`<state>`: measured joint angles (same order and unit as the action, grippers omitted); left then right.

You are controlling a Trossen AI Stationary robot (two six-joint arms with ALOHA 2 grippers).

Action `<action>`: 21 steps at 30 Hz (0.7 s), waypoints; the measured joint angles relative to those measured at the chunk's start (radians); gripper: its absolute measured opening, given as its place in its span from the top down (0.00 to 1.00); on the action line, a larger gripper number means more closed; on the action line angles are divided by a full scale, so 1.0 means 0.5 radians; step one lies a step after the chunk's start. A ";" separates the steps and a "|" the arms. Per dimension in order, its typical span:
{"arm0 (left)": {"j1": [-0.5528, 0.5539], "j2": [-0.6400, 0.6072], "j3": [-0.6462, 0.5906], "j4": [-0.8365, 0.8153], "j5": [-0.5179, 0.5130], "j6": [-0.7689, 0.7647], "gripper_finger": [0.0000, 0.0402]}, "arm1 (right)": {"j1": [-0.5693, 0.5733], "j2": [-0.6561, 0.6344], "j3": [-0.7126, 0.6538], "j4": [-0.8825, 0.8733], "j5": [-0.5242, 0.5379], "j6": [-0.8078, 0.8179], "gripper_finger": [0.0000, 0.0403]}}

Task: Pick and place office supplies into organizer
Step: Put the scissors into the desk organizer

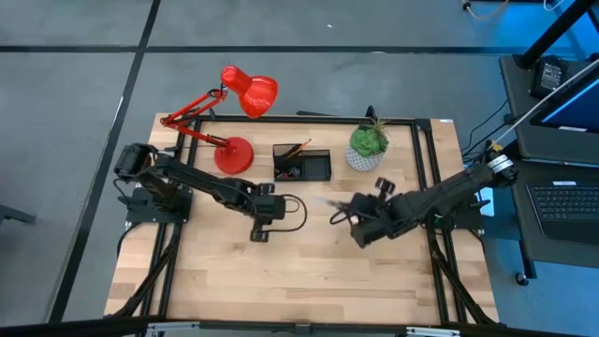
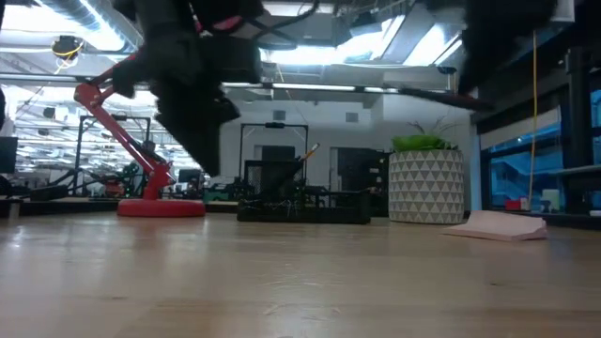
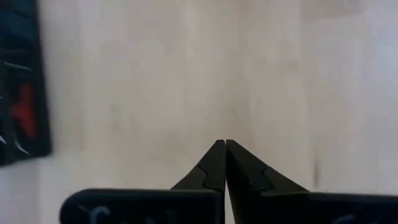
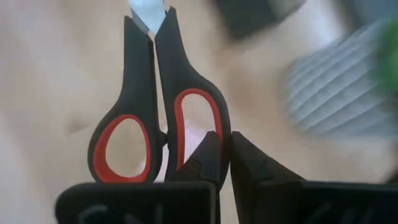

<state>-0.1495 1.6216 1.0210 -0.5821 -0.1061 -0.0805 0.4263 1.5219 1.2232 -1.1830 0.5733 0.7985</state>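
- The right pincer [image 4: 222, 146] is clenched on the scissors [image 4: 155, 112], its fingers gripping the black-and-red handle at one of the finger loops; the blades point away from the wrist camera.
- In the high view the right pincer [image 1: 360, 225] hangs over the middle of the wooden surface [image 1: 309, 271], in front of the potted plant [image 1: 367, 145], with the scissors blurred just beside it.
- The left pincer [image 3: 225, 149] is clenched with nothing between its fingertips, which meet in a point above bare wood.
- In the high view the left pincer [image 1: 262, 229] sits left of centre, in front of the organizer [image 1: 301, 164] and apart from it.
- The organizer stands at the back of the surface between the red desk lamp [image 1: 234, 117] and the potted plant; an orange pencil [image 1: 298, 147] leans up out of it, and small dark items lie in one compartment.
- From the low view, a pink sticky-note pad [image 2: 496, 225] lies flat on the surface, to the right of the plant's white patterned pot [image 2: 425, 186].
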 joint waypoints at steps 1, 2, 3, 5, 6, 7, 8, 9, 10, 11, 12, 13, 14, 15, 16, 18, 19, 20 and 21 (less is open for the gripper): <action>-0.022 -0.013 0.001 -0.042 0.008 -0.015 0.99 | -0.032 -0.001 0.034 -0.017 0.092 -0.103 0.96; -0.043 -0.020 0.001 -0.092 0.013 -0.028 0.99 | -0.063 -0.002 0.064 -0.022 0.183 -0.214 0.96; -0.064 -0.022 0.001 -0.127 0.015 -0.045 0.99 | -0.095 -0.002 0.091 -0.019 0.276 -0.336 0.96; -0.102 -0.022 0.001 -0.161 0.016 -0.076 0.99 | -0.161 -0.002 0.135 0.031 0.479 -0.615 0.96; -0.119 -0.022 0.001 -0.180 0.016 -0.085 0.99 | -0.193 -0.002 0.146 0.074 0.590 -0.792 0.96; -0.137 -0.022 0.001 -0.197 0.016 -0.095 0.99 | -0.223 -0.002 0.147 0.131 0.700 -0.983 0.96; -0.153 -0.022 0.001 -0.209 0.015 -0.108 0.99 | -0.254 -0.002 0.147 0.195 0.813 -1.194 0.96; -0.165 -0.022 -0.001 -0.215 0.013 -0.126 0.99 | -0.283 -0.002 0.147 0.264 0.925 -1.420 0.96; -0.178 -0.022 -0.008 -0.217 0.010 -0.144 0.99 | -0.314 0.000 0.147 0.343 1.036 -1.657 0.96; -0.190 -0.022 -0.022 -0.217 0.008 -0.164 1.00 | -0.349 0.008 0.147 0.437 1.139 -1.877 0.96; -0.202 -0.021 -0.037 -0.222 0.008 -0.183 1.00 | -0.382 0.017 0.147 0.543 1.235 -2.086 0.96; -0.213 -0.021 -0.052 -0.225 0.007 -0.202 1.00 | -0.413 0.025 0.147 0.633 1.309 -2.277 0.96; -0.223 -0.022 -0.068 -0.225 0.007 -0.226 0.99 | -0.452 0.038 0.147 0.746 1.380 -2.479 0.96; -0.229 -0.022 -0.090 -0.215 0.008 -0.262 0.99 | -0.488 0.048 0.147 0.877 1.440 -2.686 0.96; -0.238 -0.021 -0.109 -0.219 0.008 -0.303 0.99 | -0.521 0.055 0.147 0.978 1.471 -2.871 0.96; -0.242 -0.021 -0.139 -0.231 0.008 -0.384 0.99 | -0.593 0.087 0.147 1.198 1.488 -3.234 0.96; -0.245 -0.021 -0.150 -0.220 0.006 -0.420 0.99 | -0.624 0.104 0.147 1.290 1.484 -3.396 0.96; -0.248 -0.021 -0.158 -0.221 0.002 -0.450 0.99 | -0.655 0.130 0.147 1.367 1.488 -3.540 0.96; -0.248 -0.021 -0.167 -0.222 0.001 -0.466 1.00 | -0.687 0.153 0.147 1.455 1.491 -3.681 0.96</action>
<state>-0.2737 1.6110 0.9377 -0.6929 -0.1058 -0.3133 0.0830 1.5983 1.2964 -0.4555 1.3188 -1.0419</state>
